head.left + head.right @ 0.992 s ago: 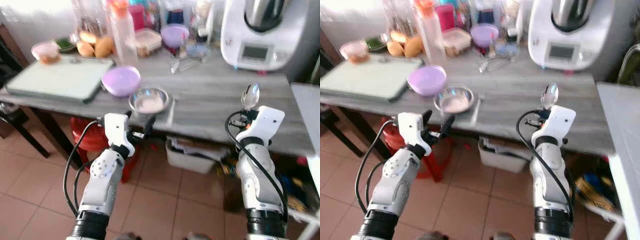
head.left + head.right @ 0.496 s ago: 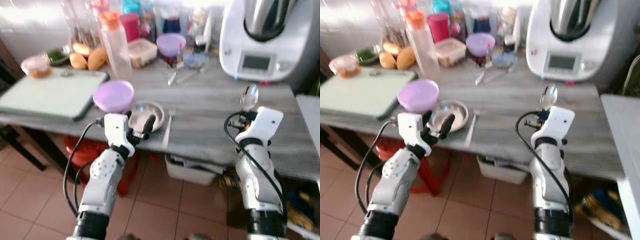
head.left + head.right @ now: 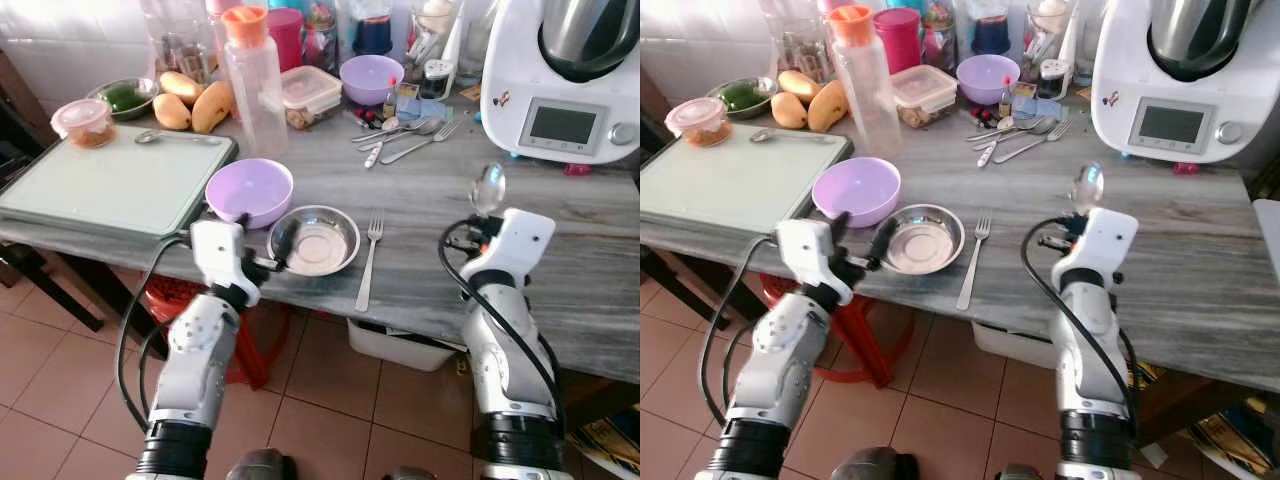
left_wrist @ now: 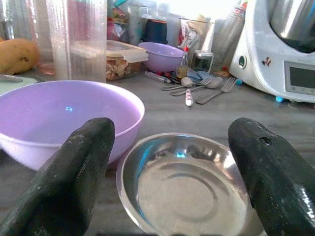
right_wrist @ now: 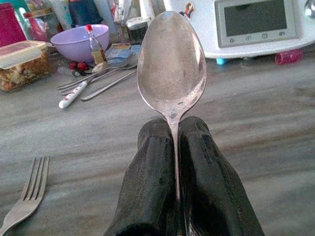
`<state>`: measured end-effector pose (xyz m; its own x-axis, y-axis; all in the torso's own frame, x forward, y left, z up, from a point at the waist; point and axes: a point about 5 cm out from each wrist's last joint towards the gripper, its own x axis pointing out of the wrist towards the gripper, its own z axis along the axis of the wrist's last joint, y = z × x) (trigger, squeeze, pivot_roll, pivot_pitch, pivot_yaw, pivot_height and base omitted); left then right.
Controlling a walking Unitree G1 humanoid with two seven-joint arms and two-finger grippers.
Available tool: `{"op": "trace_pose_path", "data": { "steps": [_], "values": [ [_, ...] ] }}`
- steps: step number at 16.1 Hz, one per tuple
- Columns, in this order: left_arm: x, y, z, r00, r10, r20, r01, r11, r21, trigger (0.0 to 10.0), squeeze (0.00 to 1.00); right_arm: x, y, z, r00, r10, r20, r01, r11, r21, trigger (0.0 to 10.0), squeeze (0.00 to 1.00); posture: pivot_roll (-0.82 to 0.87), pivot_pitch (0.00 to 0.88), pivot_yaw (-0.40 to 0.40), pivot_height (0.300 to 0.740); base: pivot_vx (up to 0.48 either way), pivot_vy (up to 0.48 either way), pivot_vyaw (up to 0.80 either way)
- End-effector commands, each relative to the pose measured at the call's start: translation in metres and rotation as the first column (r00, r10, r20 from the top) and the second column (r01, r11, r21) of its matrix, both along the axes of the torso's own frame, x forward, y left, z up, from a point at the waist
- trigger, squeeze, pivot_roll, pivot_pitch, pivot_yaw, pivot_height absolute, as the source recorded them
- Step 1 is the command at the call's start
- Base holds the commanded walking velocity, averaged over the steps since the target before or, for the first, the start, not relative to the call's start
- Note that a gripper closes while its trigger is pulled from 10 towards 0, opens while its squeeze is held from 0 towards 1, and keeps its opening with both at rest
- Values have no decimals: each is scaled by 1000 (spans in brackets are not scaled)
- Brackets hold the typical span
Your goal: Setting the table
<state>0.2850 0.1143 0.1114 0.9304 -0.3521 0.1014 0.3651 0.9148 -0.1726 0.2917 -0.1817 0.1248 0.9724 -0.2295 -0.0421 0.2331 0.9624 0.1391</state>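
A steel dish [image 3: 313, 241] sits near the front edge of the grey table [image 3: 440, 220], with a lilac bowl [image 3: 249, 190] touching its left side and a fork [image 3: 367, 262] lying to its right. My left gripper [image 3: 262, 245] is open at the table's front edge, its fingers [image 4: 81, 167] straddling the near rim of the steel dish [image 4: 183, 184]. My right gripper [image 3: 484, 222] is shut on a spoon [image 3: 487, 188], held upright with the spoon bowl [image 5: 171, 61] on top, above the table right of the fork.
A pale cutting board [image 3: 110, 180] fills the table's left part. At the back stand a clear bottle [image 3: 250, 80], mangoes [image 3: 195, 100], a food box [image 3: 310, 88], a second lilac bowl [image 3: 372, 78], loose cutlery [image 3: 400, 135] and a white kitchen machine [image 3: 565, 80]. A red stool [image 3: 175, 300] stands under the table.
The camera has come closer to the table. My left gripper has advanced to the steel dish's rim. The right gripper still holds the spoon upright.
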Motion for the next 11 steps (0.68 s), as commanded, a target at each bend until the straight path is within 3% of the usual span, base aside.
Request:
{"op": "trace_pose_path", "data": {
  "steps": [1,4,7,9,11],
  "values": [
    [-1,8,1,1000,27,4,-27,1000,12,10000,0,1,3,4,1000,3,22,-3,1000,7,10000,0,-3,0,45,740,0,390,0],
    [-3,7,0,1000,16,2,-16,1000,14,10000,0,0,2,3,1000,-2,20,2,1000,6,10000,0,-7,0,49,740,0,469,0],
    [-7,6,0,1000,19,3,-19,999,30,10000,0,-3,-1,1,1000,-24,2,24,1000,-14,10000,0,-8,0,50,740,0,0,0],
    [-12,6,-1,1000,10,-16,-9,999,52,10000,0,-6,-8,-2,997,-75,-7,75,996,55,10000,0,-3,0,49,740,0,0,0],
    [-19,4,0,1000,-24,-10,25,997,78,10000,0,-9,-18,-5,992,-126,-27,126,991,35,10000,0,-2,0,50,740,0,0,0]
  ]
}}
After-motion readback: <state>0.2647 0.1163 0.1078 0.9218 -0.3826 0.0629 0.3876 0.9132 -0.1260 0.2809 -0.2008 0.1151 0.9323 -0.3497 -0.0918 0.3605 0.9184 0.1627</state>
